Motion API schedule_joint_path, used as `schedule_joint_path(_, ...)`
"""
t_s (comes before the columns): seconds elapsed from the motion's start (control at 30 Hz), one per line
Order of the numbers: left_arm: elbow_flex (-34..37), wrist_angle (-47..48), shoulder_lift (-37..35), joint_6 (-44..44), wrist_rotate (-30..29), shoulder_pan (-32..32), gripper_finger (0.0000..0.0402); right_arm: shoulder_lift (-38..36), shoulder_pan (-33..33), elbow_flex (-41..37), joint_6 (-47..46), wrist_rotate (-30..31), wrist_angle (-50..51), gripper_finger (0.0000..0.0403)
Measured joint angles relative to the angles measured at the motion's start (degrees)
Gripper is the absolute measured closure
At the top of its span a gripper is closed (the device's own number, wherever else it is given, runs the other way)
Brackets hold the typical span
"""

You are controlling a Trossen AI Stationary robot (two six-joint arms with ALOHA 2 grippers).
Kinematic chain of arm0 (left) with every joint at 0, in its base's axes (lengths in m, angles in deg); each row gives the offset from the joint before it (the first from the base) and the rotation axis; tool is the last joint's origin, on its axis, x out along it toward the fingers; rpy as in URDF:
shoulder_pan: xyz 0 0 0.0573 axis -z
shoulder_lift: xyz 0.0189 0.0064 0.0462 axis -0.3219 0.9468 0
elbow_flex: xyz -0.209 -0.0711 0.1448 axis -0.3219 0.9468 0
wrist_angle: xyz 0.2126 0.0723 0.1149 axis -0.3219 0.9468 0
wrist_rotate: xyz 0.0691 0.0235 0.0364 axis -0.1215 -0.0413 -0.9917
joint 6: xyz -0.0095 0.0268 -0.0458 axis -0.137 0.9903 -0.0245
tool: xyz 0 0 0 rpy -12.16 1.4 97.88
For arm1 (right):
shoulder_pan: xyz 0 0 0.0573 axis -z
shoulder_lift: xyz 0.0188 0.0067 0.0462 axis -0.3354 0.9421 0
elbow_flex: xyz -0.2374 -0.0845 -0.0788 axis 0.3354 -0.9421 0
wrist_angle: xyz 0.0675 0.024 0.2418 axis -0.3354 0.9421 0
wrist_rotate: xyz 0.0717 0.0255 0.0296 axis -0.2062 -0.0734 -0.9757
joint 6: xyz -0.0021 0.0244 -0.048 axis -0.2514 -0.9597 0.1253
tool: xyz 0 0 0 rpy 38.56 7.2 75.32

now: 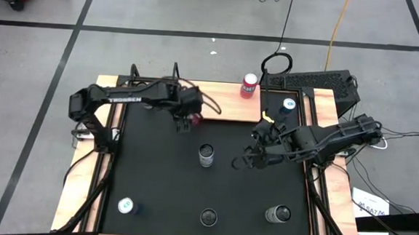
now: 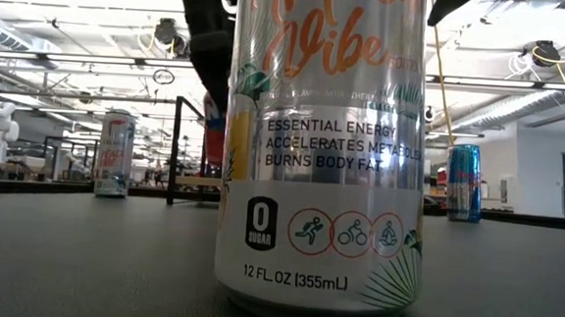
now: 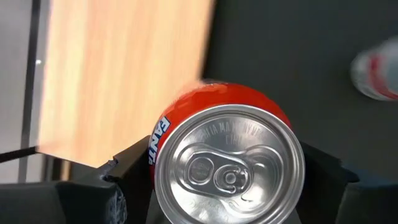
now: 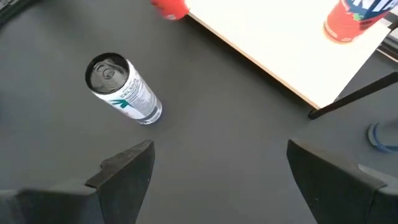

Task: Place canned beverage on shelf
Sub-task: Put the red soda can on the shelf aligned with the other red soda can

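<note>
Left gripper (image 1: 188,120) clenches an orange can (image 3: 221,149) over the black mat (image 1: 155,180), beside the shelf (image 1: 225,104). Right gripper (image 1: 245,161) released, near shelf. Open workshop behind.

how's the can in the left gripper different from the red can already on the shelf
The orange can is clamped between the left gripper's fingers near the shelf's front edge; the red can stands free on the shelf's right end. The orange can hasn't been set on the board; the red one rests on it. Both are upright.
</note>
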Motion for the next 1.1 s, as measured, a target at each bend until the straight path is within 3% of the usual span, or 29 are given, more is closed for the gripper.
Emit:
schedule_joint_path(0.3,-11.83,-0.24,4.79,5.82,2.38,-1.69,0.0120,-3.02,1.00,0.00,-2.03,0.02,8.07,0.0051)
schedule_joint_path(0.53,-19.55,-0.54,14.38,5.66,6.49,-0.62,0.0120,-6.70,1.47,0.00,-3.28,0.10,8.86,0.0051)
schedule_joint_path(0.87,-24.30,-1.22,23.35,5.65,9.75,6.23,0.0120,-6.90,0.37,0.00,-6.06,-3.09,10.92,0.0051)
schedule_joint_path(1.1,-24.70,-1.25,25.92,5.43,11.48,7.51,0.0120,-6.89,-0.04,-0.02,-7.01,-3.15,10.20,0.0051)
